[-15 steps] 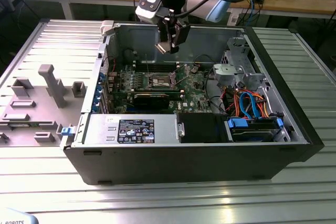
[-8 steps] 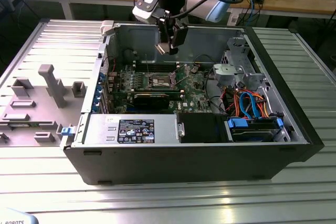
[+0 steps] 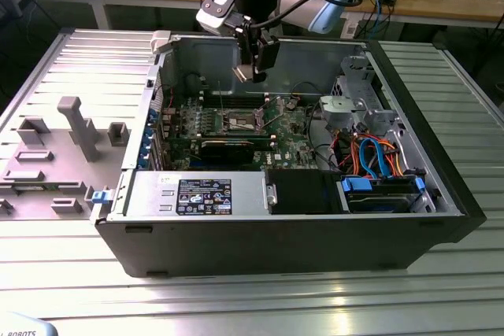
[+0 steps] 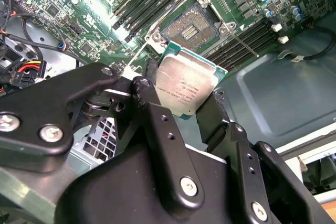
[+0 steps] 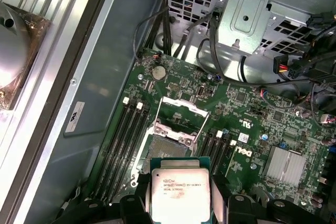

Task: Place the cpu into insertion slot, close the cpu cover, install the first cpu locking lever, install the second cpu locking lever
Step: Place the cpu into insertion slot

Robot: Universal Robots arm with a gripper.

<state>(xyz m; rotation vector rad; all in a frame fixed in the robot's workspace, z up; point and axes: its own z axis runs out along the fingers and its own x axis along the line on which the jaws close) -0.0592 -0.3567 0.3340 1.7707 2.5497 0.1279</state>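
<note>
My gripper [image 3: 252,71] hangs inside the open computer case, shut on the cpu [image 3: 250,75], a small square chip with a dull silver top. The black fingers [image 4: 151,98] clamp two opposite edges of the cpu [image 4: 186,85]. It hovers above the green board, a short way from the insertion slot [image 4: 190,24], whose dark square contact field lies bare. The first wrist view shows the cpu [image 5: 180,187] just before the insertion slot [image 5: 169,150], with the cpu cover [image 5: 185,105] swung up open beyond it. A thin locking lever [image 4: 244,43] sticks out beside the socket.
Black memory slots [image 5: 128,129] flank the socket. A metal drive cage [image 3: 350,104] and blue and orange cables [image 3: 378,159] fill the case toward the exterior view's right. A black card [image 3: 228,147] lies near the socket. A grey fixture plate [image 3: 55,155] sits outside on the left.
</note>
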